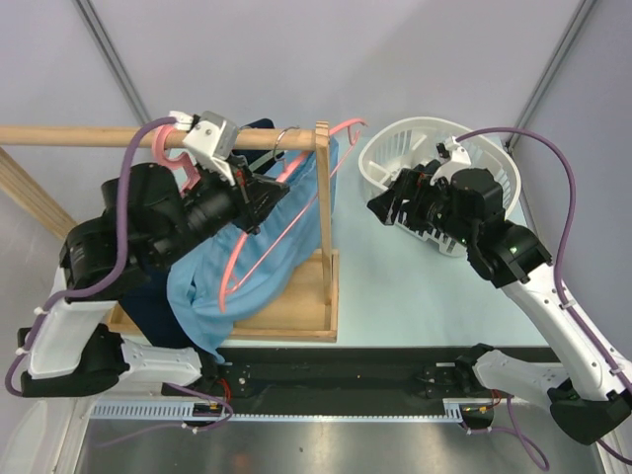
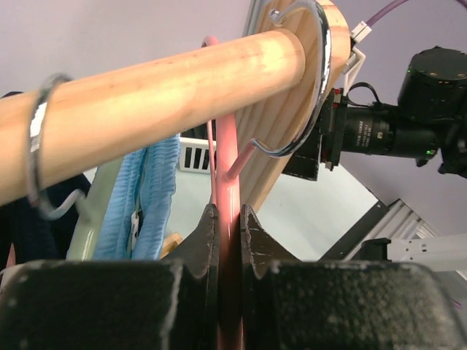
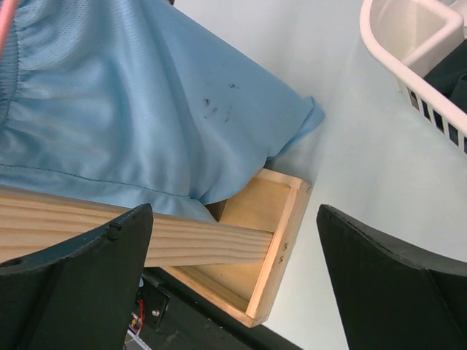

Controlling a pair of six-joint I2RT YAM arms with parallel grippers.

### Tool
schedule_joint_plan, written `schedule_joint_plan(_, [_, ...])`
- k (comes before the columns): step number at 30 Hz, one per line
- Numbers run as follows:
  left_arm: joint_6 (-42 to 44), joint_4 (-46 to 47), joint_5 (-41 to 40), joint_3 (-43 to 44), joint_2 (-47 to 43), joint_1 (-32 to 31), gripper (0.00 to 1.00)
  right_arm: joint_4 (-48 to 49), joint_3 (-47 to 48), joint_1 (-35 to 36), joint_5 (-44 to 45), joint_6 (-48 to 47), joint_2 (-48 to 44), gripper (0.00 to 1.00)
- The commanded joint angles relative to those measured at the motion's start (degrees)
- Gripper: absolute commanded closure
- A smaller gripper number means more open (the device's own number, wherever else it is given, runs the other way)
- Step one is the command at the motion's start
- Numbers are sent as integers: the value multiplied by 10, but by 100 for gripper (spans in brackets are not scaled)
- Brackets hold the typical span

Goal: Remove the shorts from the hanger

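Observation:
The light blue shorts (image 1: 262, 262) hang behind an empty pink hanger (image 1: 341, 126) tilted off the wooden rod (image 1: 89, 135). My left gripper (image 1: 257, 197) is shut on the pink hanger's bar; in the left wrist view both fingers (image 2: 208, 240) press the pink bar (image 2: 228, 175) just under the rod (image 2: 146, 102), with the blue shorts (image 2: 153, 189) to the left. Dark shorts (image 1: 148, 301) hang under my left arm. My right gripper (image 1: 388, 207) is open and empty, right of the rack; its view shows the blue shorts (image 3: 146, 95) ahead of the open gripper (image 3: 235, 211).
The rack's wooden base frame (image 1: 321, 296) lies under the shorts and also shows in the right wrist view (image 3: 284, 240). A white basket (image 1: 395, 143) stands at the back right, with dark fabric (image 3: 449, 73) in it. Metal hanger hooks (image 2: 317, 87) ring the rod.

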Motion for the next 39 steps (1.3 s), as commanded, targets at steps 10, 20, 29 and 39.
schedule_joint_plan(10, [-17, 69, -29, 18, 50, -4, 100, -20, -1, -5, 18, -20, -17, 0])
schedule_joint_plan(20, [-31, 100, -20, -19, 49, -3, 100, -17, -12, -5, 18, -20, -16, 0])
schedule_joint_plan(29, [-40, 110, -6, -41, 43, -4, 100, -13, -27, -6, 18, -17, -18, 0])
schedule_joint_plan(39, [-42, 131, 2, -80, 20, -4, 78, -13, -30, -9, 17, -18, -23, 0])
